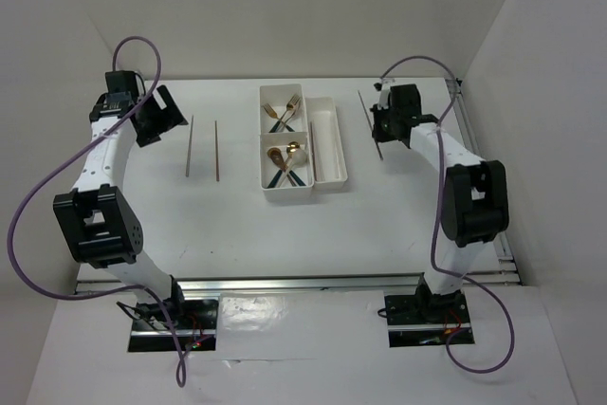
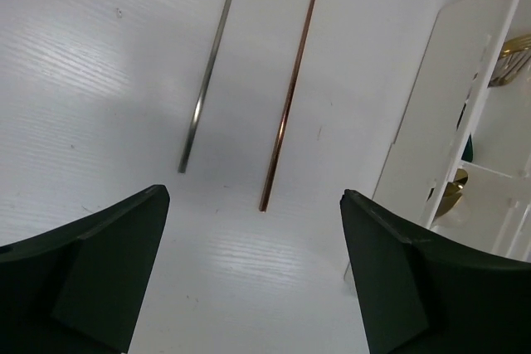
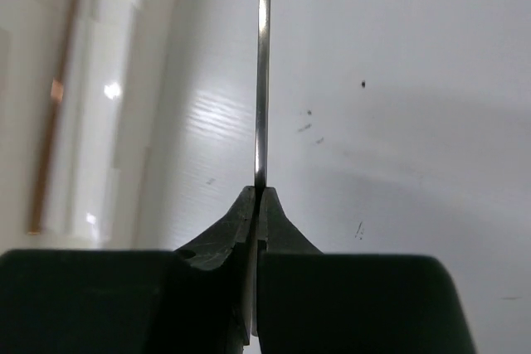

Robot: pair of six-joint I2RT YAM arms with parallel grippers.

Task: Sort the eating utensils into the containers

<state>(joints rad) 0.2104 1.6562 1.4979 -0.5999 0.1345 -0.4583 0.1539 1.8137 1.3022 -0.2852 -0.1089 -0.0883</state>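
The white tray (image 1: 329,177) stands mid-table. Its far square bin holds gold forks (image 1: 285,109) and its near square bin holds gold spoons (image 1: 287,160), all with dark handles. A silvery chopstick (image 1: 190,146) and a brown chopstick (image 1: 217,150) lie side by side on the table left of the tray. My left gripper (image 1: 174,109) is open and empty just left of them. In the left wrist view (image 2: 255,195) the silvery (image 2: 211,64) and brown (image 2: 289,97) sticks lie ahead of it. My right gripper (image 1: 379,127) is shut on another silvery chopstick (image 3: 262,80), right of the tray.
The tray's wall (image 2: 419,122) lies close on the right in the left wrist view. In the right wrist view the tray (image 3: 99,105) is blurred at the left. A metal rail (image 1: 467,130) runs along the table's right edge, and white walls enclose the table.
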